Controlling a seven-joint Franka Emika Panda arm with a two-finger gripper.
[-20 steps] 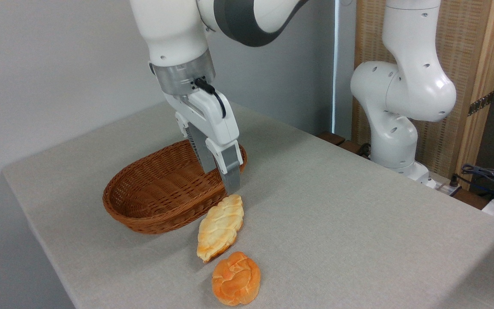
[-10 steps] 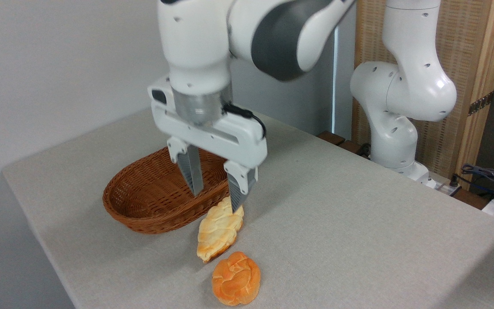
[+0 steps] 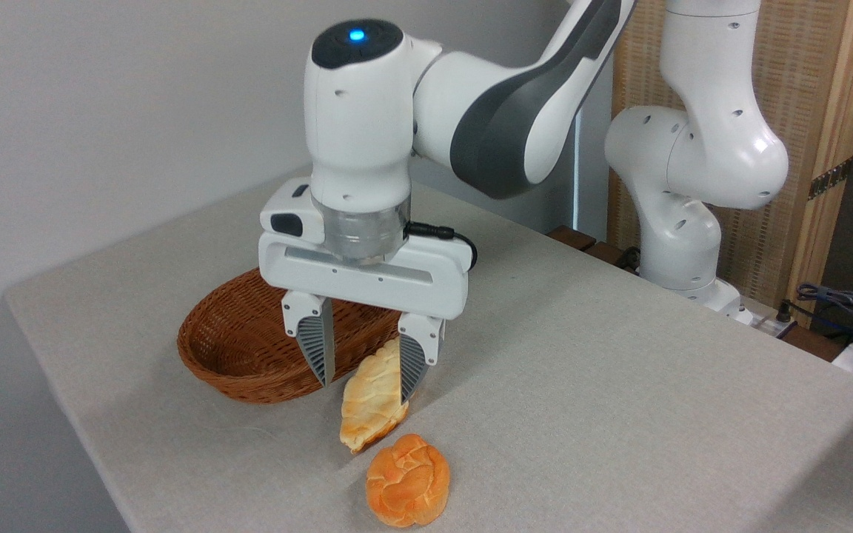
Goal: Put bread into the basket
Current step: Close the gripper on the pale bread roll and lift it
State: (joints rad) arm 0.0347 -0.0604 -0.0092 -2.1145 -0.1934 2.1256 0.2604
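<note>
The pale cream braided loaf (image 3: 372,400) lies on the grey cloth-covered surface (image 3: 619,385) beside the brown oval wicker basket (image 3: 241,348), near the front edge, between the spread-apart fingers of the white tool (image 3: 364,379)

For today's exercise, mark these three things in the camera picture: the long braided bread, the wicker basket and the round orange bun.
bread (image 3: 369,403): fixed camera view, on the loaf's pale braided top.
basket (image 3: 208,360): fixed camera view, on the left woven wall.
round orange bun (image 3: 407,480): fixed camera view, on its knotted top.
</note>
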